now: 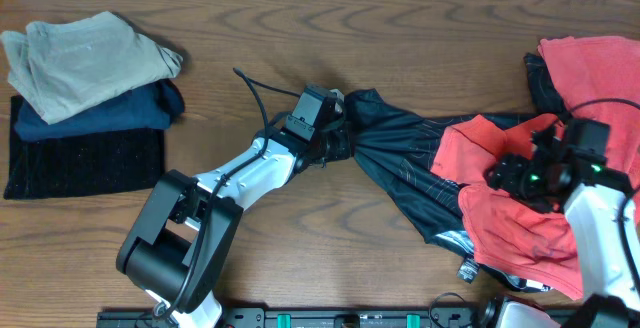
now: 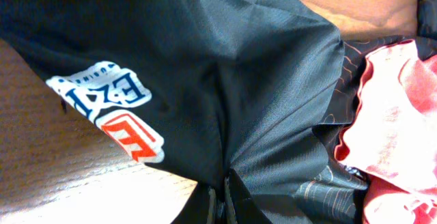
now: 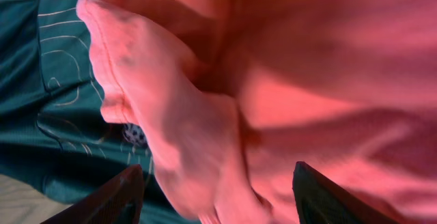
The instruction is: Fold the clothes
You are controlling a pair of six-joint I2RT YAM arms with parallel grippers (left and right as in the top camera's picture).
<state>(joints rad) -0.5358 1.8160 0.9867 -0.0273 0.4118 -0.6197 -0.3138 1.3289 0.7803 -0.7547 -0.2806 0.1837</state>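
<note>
I find a folded stack [image 1: 85, 98] at the table's left, so that part appears done. The black jersey [image 1: 400, 153] lies bunched mid-table, unfolded, with my left gripper [image 1: 338, 140] clamped on its gathered edge. My right gripper [image 1: 505, 176] hangs with fingers apart over the crumpled coral-red garments [image 1: 520, 233] at right, none of them yet folded.

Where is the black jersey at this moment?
Overhead, the black jersey lies right of centre, its bunched end at the left gripper, its other end under the coral-red garments.
</note>
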